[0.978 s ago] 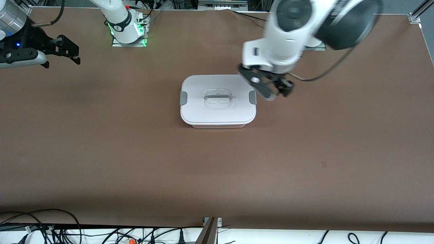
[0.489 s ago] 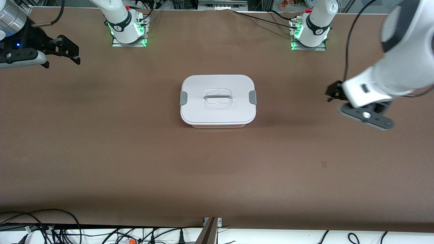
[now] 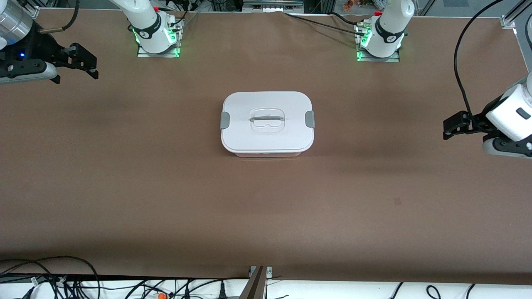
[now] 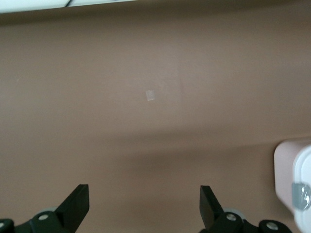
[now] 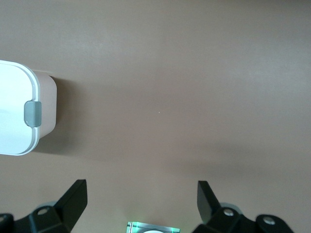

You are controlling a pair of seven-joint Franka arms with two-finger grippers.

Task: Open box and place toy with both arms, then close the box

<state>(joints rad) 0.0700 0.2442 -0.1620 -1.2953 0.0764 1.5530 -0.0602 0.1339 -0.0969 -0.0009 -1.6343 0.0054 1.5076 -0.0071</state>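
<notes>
The box (image 3: pixel 267 123) sits shut at the middle of the bench (image 3: pixel 166 187), its white lid (image 3: pixel 266 106) seated square and the two grey clips (image 3: pixel 224 120) at its short ends looking folded down against the rim — though from this height it is hard to say whether they are truly latched. The toy is nowhere to be seen; if it is in the box, the lid hides it. Both arms hang well apart from the box, one toward each end of the bench, which reads as parked. The left end effector (image 3: pixel 456 126) hovers over bare bench toward the left arm's end, fingers spread wide with nothing between them; the right end effector (image 3: pixel 85 62) waits over its own end, likewise agape and empty. Judged from this layout, the task looks finished — or wholly unstarted.
</notes>
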